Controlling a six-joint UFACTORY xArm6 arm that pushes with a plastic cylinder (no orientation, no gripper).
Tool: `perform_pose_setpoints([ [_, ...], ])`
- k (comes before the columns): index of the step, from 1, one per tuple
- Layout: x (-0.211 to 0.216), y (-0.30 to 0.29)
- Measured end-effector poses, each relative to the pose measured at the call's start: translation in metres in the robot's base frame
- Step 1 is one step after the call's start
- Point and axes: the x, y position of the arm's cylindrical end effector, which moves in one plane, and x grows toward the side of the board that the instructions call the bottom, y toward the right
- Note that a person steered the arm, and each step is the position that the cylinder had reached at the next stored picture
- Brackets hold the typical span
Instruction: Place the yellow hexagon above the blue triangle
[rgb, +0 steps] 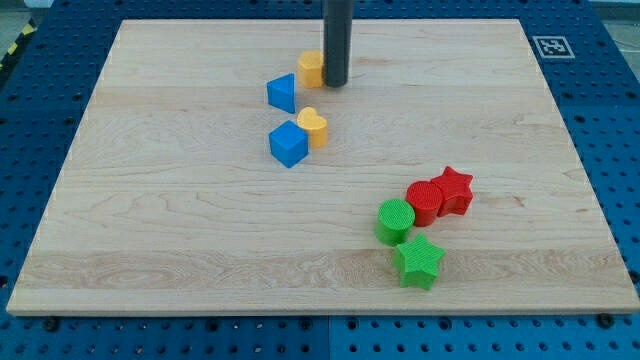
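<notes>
The yellow hexagon (311, 68) sits near the view's top centre of the wooden board. My tip (335, 84) touches its right side. The blue triangle (282, 93) lies just below-left of the hexagon, close to it. The rod rises dark and straight out of the view's top.
A blue cube (288, 143) and a yellow heart (314, 127) sit together below the triangle. At the lower right stand a red cylinder (424, 201), a red star (454, 189), a green cylinder (395, 221) and a green star (418, 262). The board edge (320, 310) meets a blue pegboard.
</notes>
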Motion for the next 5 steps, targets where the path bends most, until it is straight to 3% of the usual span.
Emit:
perform_pose_setpoints([
  [1, -0.004, -0.012],
  [3, -0.025, 0.044],
  [5, -0.041, 0.015],
])
